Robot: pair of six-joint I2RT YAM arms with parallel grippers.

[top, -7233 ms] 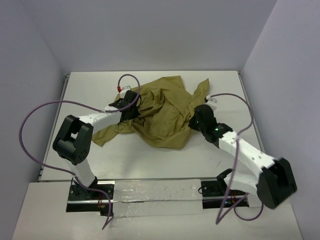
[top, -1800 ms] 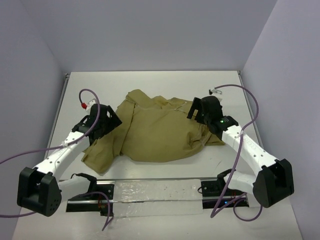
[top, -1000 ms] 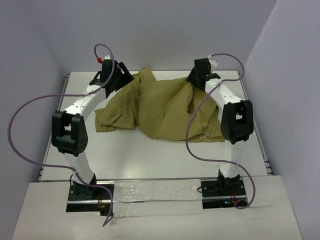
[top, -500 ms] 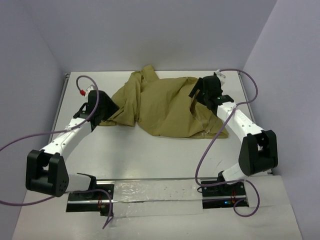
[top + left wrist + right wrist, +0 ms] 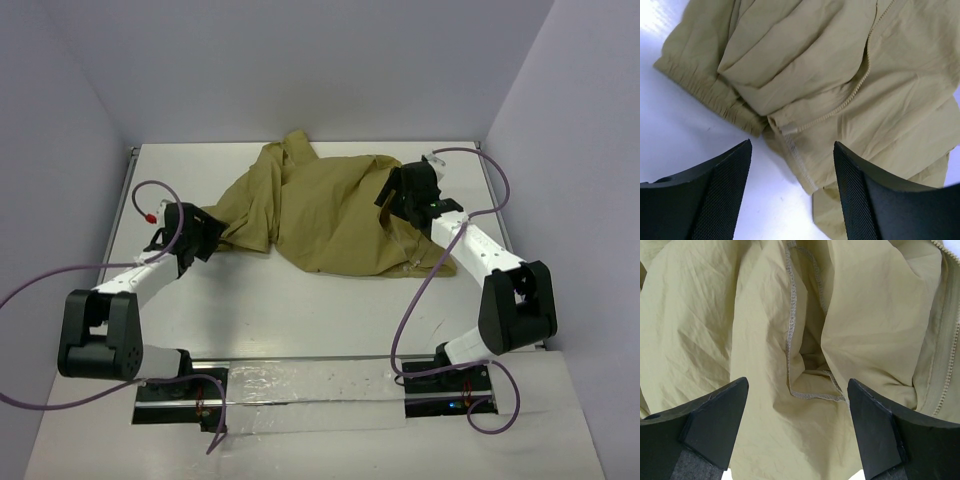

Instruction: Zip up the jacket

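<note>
The olive-tan jacket (image 5: 320,215) lies crumpled across the back middle of the white table (image 5: 300,310). My left gripper (image 5: 212,238) is at its left edge, low over the table. In the left wrist view the left gripper (image 5: 791,145) stands open, with nothing held, over a stitched hem corner (image 5: 790,132). A line of zipper teeth (image 5: 860,82) runs up from there beside an elastic hem (image 5: 705,85). My right gripper (image 5: 388,205) hovers over the jacket's right part. In its wrist view the right gripper (image 5: 797,381) is open above folded cloth, with another zipper edge (image 5: 950,355) at the far right.
Purple cables (image 5: 60,285) loop off both arms, one (image 5: 470,155) arching over the table's back right corner. Grey walls close in the table on three sides. A metal rail (image 5: 128,190) lines the left edge.
My left arm has drawn back toward the near left and its jaws have spread wider at the jacket's left edge. The right gripper has shifted farther back. The jacket lies much as before.
</note>
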